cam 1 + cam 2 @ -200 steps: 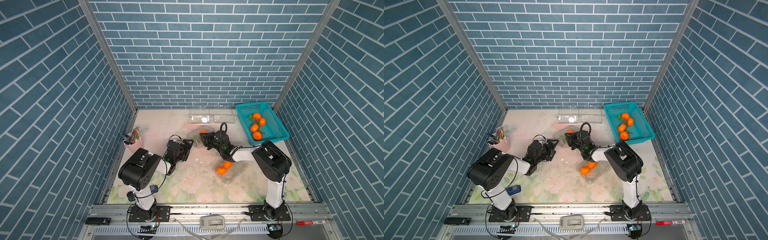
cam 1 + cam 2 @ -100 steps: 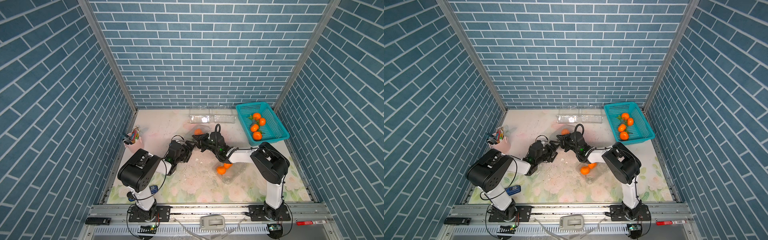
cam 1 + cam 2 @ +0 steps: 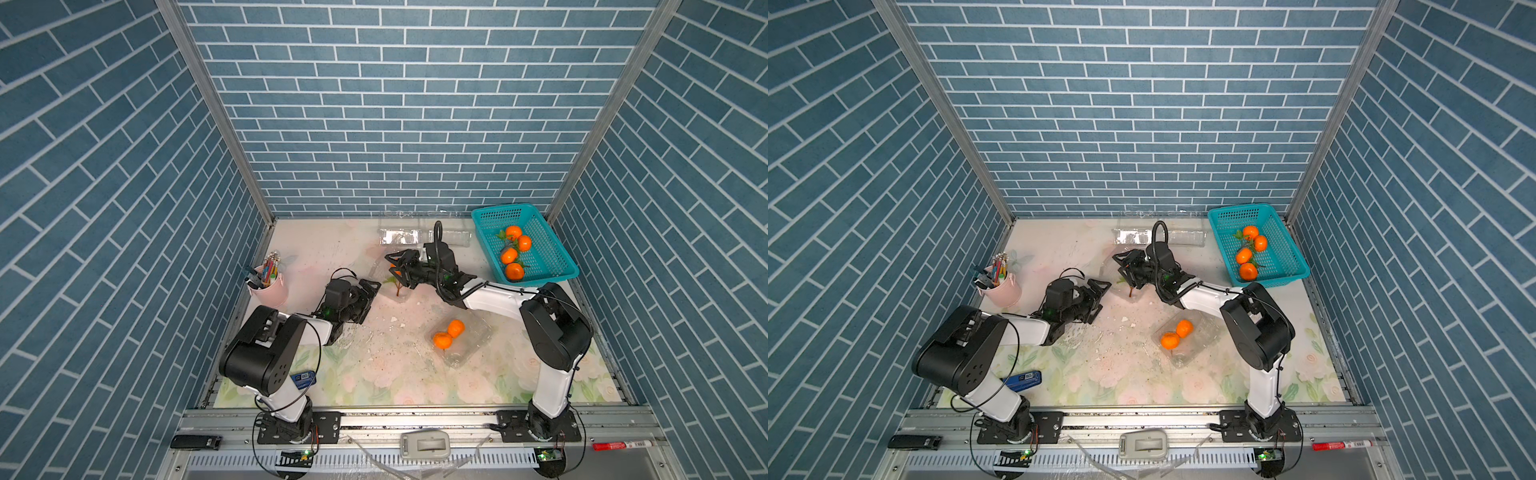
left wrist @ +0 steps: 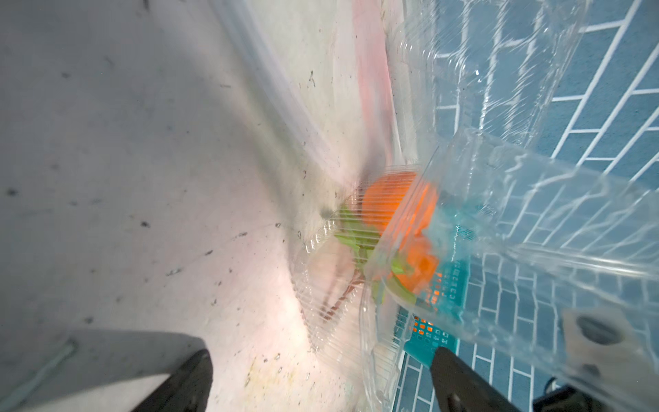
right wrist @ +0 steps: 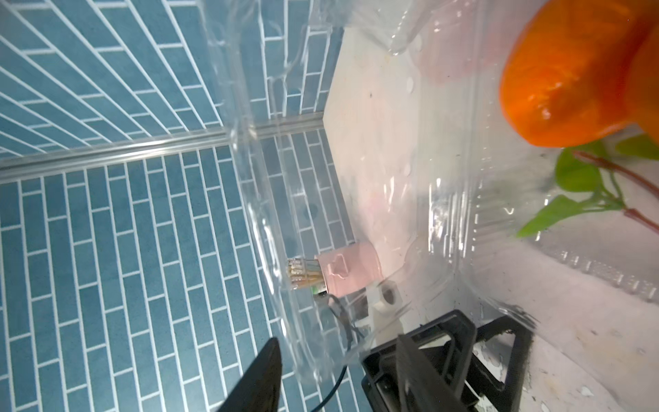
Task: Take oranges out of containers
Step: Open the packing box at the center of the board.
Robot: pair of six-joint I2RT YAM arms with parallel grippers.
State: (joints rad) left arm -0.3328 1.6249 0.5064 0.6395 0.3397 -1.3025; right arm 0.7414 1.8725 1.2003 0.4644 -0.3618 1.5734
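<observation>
Two robot arms meet at a clear clamshell container [image 3: 384, 277] on the floral mat [image 3: 374, 376], well to the left of the teal basket [image 3: 494, 212]. The right gripper [image 3: 394, 266] reaches the container from the basket side. Its jaws stand partly apart, and the wrist view shows the thin plastic lid passing loosely between them rather than being pinched. The left gripper [image 3: 371, 301] faces it from the side farther from the basket, jaws spread wide and closed on nothing, with the container's rim just ahead of its fingertips. Inside this container, a pair of oranges [image 4: 396, 203] lies against the see-through wall with green leaves and a brown stem. A second container [image 3: 469, 343] lies open in front of the basket, nearer the robot, with two oranges [image 3: 449, 334] touching each other in it. Four oranges [image 3: 514, 251] rest together in the basket itself. Two more clear containers [image 3: 424, 237] lie side by side along the back wall, just left of the basket
</observation>
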